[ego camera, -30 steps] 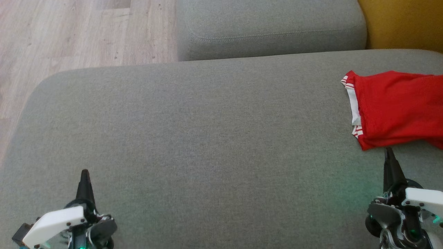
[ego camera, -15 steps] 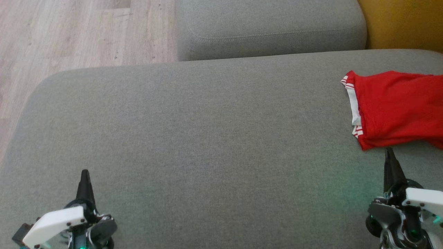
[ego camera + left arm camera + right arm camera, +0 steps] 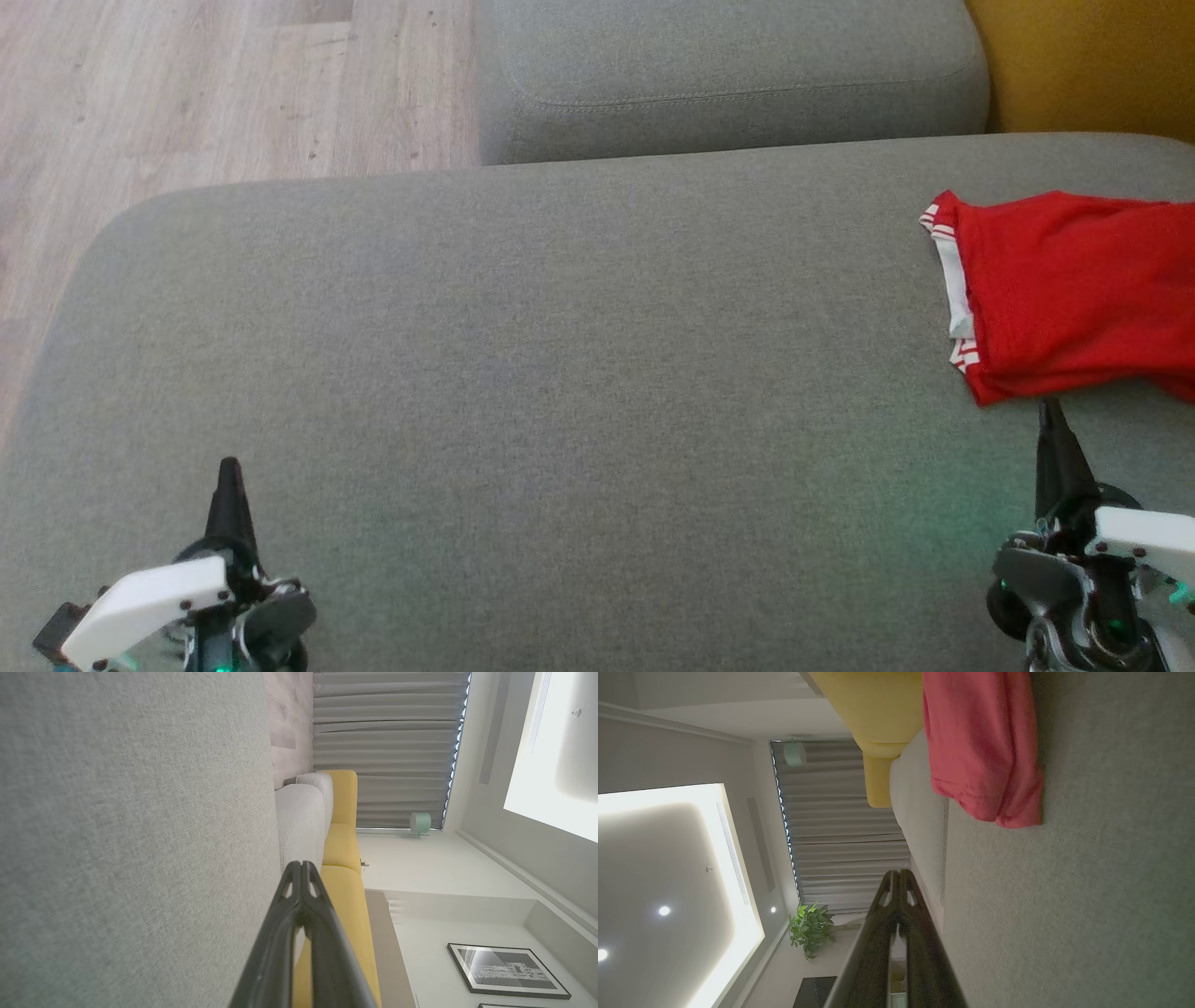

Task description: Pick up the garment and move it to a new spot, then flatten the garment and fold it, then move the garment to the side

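Both closed, empty: left gripper [image 3: 229, 465], right gripper [image 3: 1047, 407]; folded red garment [image 3: 1074, 289] on woven cushion [image 3: 560, 373].

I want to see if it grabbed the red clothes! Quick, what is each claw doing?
Left gripper: closed, holding nothing.
Right gripper: closed, holding nothing, close to the red garment.

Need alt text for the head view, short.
A red garment with white-striped trim lies on a grey sofa cushion at the picture's right edge, cut off by the frame. The shut right tool points up just below it; the shut left tool sits at lower left. Wood floor and a yellow cushion lie beyond.
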Robot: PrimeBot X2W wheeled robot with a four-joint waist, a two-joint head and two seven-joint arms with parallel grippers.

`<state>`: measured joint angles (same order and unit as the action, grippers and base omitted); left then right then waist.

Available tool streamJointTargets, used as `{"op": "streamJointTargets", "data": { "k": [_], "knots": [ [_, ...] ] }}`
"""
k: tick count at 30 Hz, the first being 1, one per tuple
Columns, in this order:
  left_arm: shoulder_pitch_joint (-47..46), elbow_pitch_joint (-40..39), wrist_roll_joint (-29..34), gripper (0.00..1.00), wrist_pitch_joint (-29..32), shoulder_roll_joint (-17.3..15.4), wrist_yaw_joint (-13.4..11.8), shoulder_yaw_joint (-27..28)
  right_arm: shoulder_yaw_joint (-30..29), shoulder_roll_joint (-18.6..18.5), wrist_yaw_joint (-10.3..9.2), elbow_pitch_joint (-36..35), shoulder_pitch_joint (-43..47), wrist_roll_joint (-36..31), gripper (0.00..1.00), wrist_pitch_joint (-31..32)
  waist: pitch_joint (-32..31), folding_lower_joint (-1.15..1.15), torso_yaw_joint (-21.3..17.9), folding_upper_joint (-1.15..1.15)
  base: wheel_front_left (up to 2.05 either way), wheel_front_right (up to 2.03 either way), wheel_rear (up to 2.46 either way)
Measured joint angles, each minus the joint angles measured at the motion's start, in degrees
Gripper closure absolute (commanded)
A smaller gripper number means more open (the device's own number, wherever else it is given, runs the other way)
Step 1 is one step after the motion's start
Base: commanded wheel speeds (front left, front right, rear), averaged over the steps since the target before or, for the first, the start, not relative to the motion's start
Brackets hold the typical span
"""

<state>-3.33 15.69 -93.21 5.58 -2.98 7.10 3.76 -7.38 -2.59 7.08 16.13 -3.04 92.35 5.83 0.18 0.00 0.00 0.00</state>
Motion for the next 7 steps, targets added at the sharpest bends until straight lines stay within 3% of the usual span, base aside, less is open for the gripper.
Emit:
{"op": "streamJointTargets", "data": {
  "k": [7],
  "knots": [
    [0.0, 0.0, 0.0, 1.0, 0.2, 0.0, 0.0, 0.0, 0.0, 0.0, 0.0, 0.0, 0.0, 0.0, 1.0, 0.0, 0.0, 0.0, 0.0, 0.0, 0.0, 0.0, 0.0]
  ]
}}
